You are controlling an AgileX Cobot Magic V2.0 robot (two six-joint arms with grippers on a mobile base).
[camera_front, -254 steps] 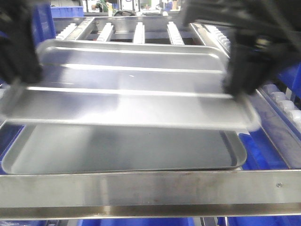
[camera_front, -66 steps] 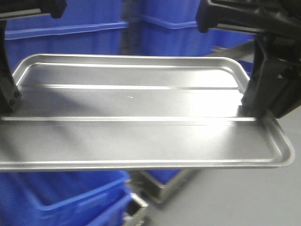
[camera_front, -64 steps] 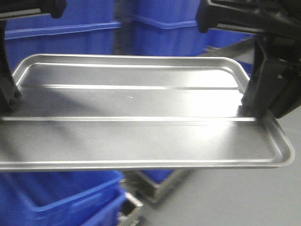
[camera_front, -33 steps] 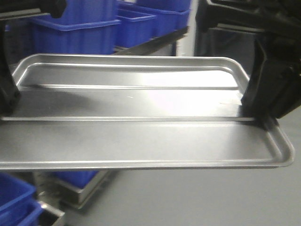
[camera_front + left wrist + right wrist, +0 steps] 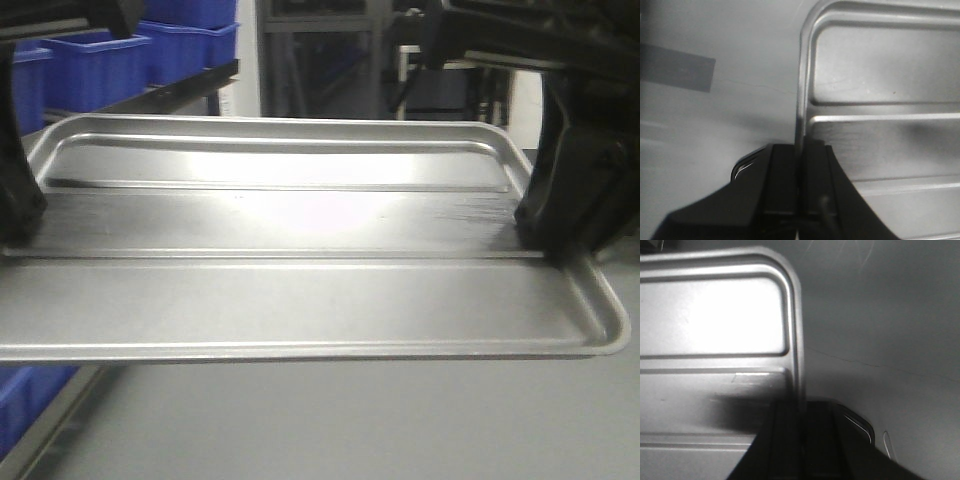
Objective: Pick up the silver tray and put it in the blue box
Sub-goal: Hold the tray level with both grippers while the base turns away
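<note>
While my left gripper [image 5: 802, 165] and right gripper [image 5: 801, 415] stay clamped on the end rims of the tray [image 5: 300, 290], held level in mid-air, the blue boxes [image 5: 90, 65] have swung far left, leaving floor beneath, so placing must wait.

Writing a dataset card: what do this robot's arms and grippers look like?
Both are matte black. The left gripper and right gripper each end in two flat, blocky fingers that widen into a broad dark body with a pale curved edge. No markings or cables can be made out.
</note>
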